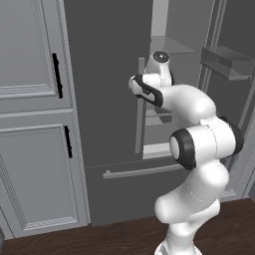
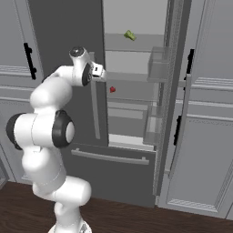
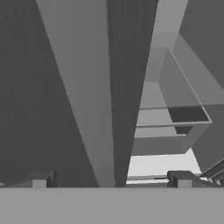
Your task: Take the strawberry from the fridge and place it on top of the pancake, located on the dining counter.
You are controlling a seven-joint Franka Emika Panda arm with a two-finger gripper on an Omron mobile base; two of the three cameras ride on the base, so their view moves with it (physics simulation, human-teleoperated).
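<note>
Starting at the left of the right base view, we see our arm folded up in front of the closed left door of the fridge (image 2: 68, 27), with the hand (image 2: 103, 75) at the inner edge of that door, beside its long bar handle (image 2: 95, 109) and at the mouth of the open compartment. In the hand view the two fingertips (image 3: 40, 180) stand wide apart with nothing between them, so we hold nothing; the door edge runs up the middle there and the pale shelves show to its right. Moving right, the strawberry (image 2: 112, 89) sits on a glass shelf inside, near the hand and a little lower, well apart from the small green item (image 2: 129, 35) on the shelf above. Further right stand the door bins (image 2: 157, 63) of the opened right door, then the panelled cabinet (image 2: 205, 136). We judge that we are in the reaching step: the fruit is not yet taken, and the carry to the pancake is all ahead of us. Next we need to swing the hand round the door edge into the compartment, bring it down to shelf level, line the open fingers either side of the tiny fruit, and close gently, minding the shelf above.
</note>
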